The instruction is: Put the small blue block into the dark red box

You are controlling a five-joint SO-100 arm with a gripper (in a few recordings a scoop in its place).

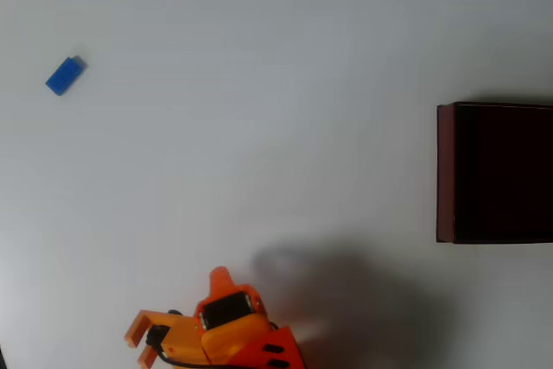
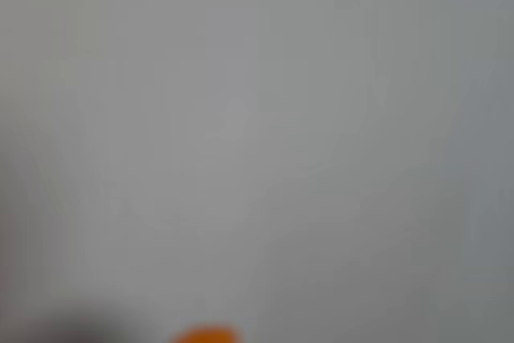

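Small blue block (image 1: pixel 65 75) lies far upper left on table (image 1: pixel 259 127), well apart from gripper (image 1: pixel 173 321) at bottom edge. Can't tell pincer state. Dark red box (image 1: pixel 445 170) far right. Risk: long reach, I nudge tiny block off.

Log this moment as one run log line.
stage: before pickup | gripper: bottom edge of overhead view, holds nothing | small blue block: on table, upper left | dark red box: right edge, no block inside

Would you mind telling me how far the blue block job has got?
Nothing looks done yet: the small blue block lies on the table at upper left of the overhead view, far from the dark red box at right. The gripper sits at the bottom edge, holding nothing. Reaching, grasping, carrying and dropping all remain.
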